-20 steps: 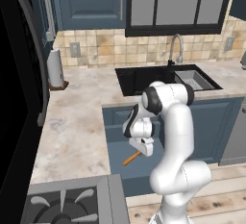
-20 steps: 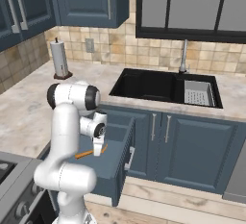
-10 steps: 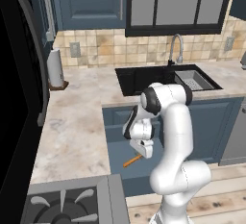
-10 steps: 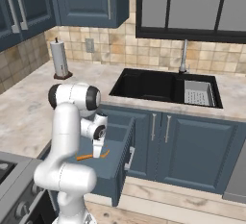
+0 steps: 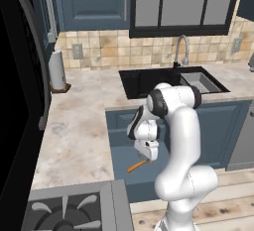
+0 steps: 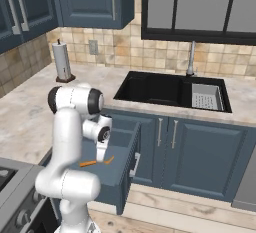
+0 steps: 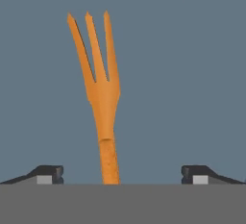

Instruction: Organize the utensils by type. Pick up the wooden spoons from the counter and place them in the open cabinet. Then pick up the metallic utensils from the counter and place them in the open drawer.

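In the hand view the end effector (image 7: 122, 174) is seen spread wide, its dark tips well apart on either side of the slim orange fork (image 7: 100, 93), which a second ago was pinched and is now released. The fork is laid on the flat blue floor of the open drawer (image 5: 119, 150), so this metallic piece is judged delivered. Beyond, the marbled beige countertop (image 5: 74, 126) is seen.

A beige tiled backsplash (image 6: 125, 47) runs behind a black sink (image 6: 165, 89) with a curved faucet (image 5: 181, 49). Glass-fronted black-framed cabinets (image 6: 200, 7) hang above; pale wood floor (image 5: 233, 195) lies below.
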Available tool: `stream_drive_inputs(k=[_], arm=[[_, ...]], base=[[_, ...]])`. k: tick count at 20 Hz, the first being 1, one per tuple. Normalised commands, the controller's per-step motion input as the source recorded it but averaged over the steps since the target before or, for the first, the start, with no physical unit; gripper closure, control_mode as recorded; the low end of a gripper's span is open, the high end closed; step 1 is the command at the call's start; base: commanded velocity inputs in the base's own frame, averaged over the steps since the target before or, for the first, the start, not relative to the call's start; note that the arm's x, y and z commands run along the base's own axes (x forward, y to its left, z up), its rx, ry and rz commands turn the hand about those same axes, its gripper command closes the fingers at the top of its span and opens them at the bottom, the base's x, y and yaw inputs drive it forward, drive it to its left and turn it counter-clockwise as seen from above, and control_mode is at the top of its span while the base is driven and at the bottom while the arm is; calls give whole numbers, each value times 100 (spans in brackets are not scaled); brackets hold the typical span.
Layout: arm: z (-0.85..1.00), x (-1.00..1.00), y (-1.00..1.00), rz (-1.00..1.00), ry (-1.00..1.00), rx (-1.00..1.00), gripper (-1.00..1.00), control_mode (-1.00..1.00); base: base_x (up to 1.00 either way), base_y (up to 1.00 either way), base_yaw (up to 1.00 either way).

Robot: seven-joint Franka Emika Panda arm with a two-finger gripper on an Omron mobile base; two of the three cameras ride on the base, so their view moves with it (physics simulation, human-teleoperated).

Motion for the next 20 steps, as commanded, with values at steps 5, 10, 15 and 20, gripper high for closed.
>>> stream_drive_inputs(k=[5, 10, 15, 20], arm=[[71, -23, 0, 0, 0, 0, -100, -100], [60, -40, 0, 5, -1, -4, -100, -100], [53, -51, -1, 14, -13, -8, -100, -100], [66, -39, 0, 24, -9, -9, -100, -100]], base=[[0, 0, 0], [0, 0, 0], [0, 0, 0], [0, 0, 0]])
